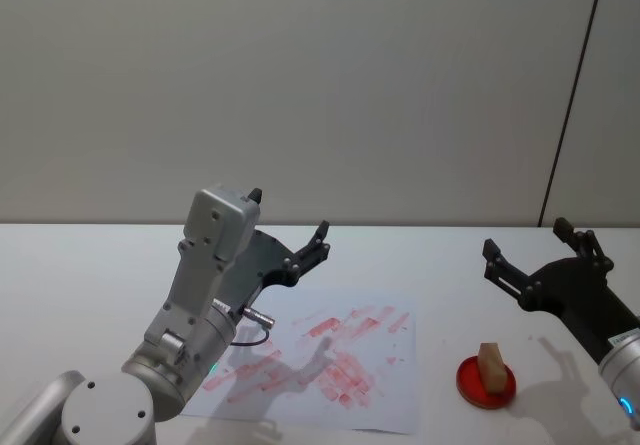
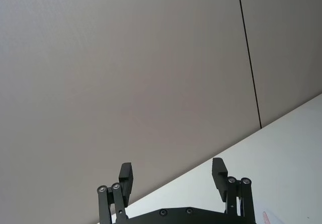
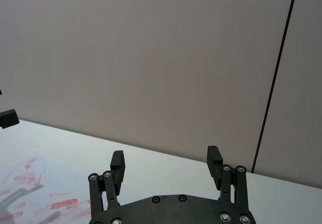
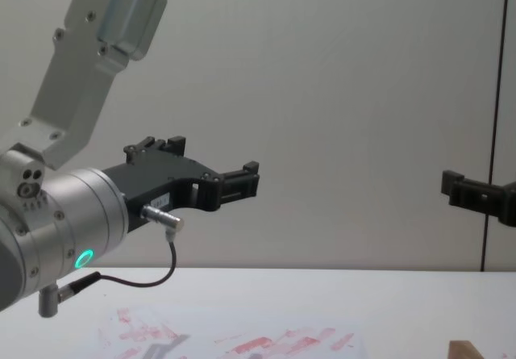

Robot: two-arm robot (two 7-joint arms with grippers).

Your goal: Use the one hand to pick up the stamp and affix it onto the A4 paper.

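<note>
The stamp (image 1: 489, 362), a small light-brown wooden block, stands on a round red ink pad (image 1: 470, 385) at the table's right front; its top edge also peeks into the chest view as the stamp (image 4: 468, 349). My right gripper (image 1: 527, 238) (image 3: 166, 158), on the wrist with a blue dot, hovers open above and behind the stamp, holding nothing. The A4 paper (image 1: 390, 405) (image 4: 242, 343) (image 3: 30, 194), white with red prints, lies flat at the table's centre. My left gripper (image 1: 290, 215) (image 2: 172, 173) (image 4: 214, 157), with the green-lit wrist, hangs open and empty above the paper's left half.
The white table (image 1: 90, 265) runs to a plain grey wall. A black cable (image 4: 153, 278) loops under the left wrist. The left arm's silver body (image 1: 200, 295) rises over the table's left front. The right gripper (image 4: 476, 194) enters the chest view at its right edge.
</note>
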